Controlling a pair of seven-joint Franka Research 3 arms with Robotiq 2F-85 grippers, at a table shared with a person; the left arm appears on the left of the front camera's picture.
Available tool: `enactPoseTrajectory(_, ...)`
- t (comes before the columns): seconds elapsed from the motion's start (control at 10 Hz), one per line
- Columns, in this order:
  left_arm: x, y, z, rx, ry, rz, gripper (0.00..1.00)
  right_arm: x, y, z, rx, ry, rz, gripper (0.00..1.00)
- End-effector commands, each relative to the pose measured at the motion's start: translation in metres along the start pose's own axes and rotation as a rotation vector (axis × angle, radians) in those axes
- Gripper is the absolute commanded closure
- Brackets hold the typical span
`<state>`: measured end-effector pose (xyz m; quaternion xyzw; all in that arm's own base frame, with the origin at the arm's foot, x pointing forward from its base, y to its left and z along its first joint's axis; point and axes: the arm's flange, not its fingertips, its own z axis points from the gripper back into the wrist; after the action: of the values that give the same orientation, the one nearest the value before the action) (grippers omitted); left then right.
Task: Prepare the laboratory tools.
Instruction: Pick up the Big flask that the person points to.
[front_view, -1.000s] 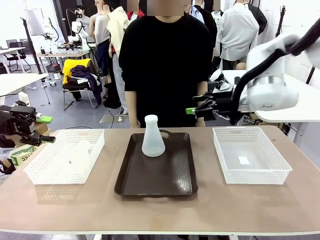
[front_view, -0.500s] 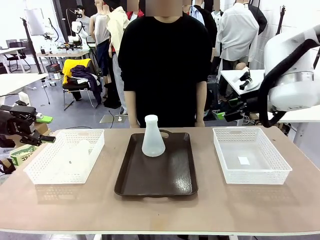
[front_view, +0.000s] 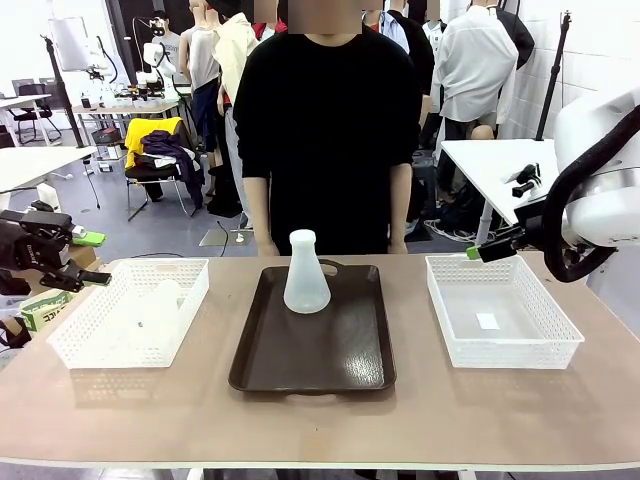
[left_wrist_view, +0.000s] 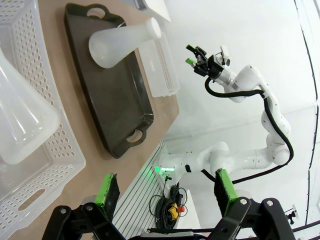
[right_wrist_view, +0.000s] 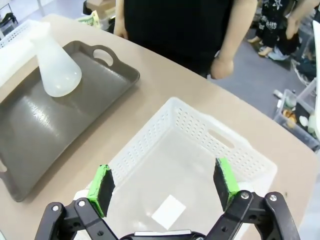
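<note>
Right claw (front_view: 478, 252): swung away from the tray (front_view: 310, 365) within the last second, leaving the air past the tray's far right corner for a spot right of the tray, over the far rim of the right basket (front_view: 515, 355). Its jaws are spread wide with nothing between them.
Left claw (front_view: 95, 258): unmoved, well left of the tray and beyond the outer side of the left basket (front_view: 115, 357). Its jaws are wide and empty.
First flask (front_view: 306, 275): upright on the far half of the tray, touched by neither claw.
Second flask (front_view: 160, 305): inside the left basket, left of the tray. It is lying on its side.
Person (front_view: 330, 120): stands behind the tray at the far side of the desk (front_view: 320, 425), arms hanging, hands off the surface.
Progress: about halfway, by the look of it. One flask is set out on the tray and the other is not yet lifted from its basket. The left claw is the nearer one for that pick.
Writing: none legible. A small white slip (front_view: 487, 321) lies on the floor of the right basket, right of the tray, and reads blank at this size. No markings can be made out on either flask.
</note>
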<state>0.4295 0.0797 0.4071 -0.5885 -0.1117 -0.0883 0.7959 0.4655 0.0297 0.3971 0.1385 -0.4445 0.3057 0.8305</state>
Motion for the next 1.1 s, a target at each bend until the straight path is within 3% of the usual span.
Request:
enactPoseTrajectory(0.0,-0.0014,-0.0008,0.0026,0.005,0.008,-0.005,0.00,0.0089,-0.0003,0.0074,0.016,0.014,-0.011,0.00)
enactPoseTrajectory(1.0,-0.0014,-0.0008,0.0026,0.005,0.008,-0.005,0.00,0.0010,0.0001,0.0007,0.000,-0.002,-0.004,0.00)
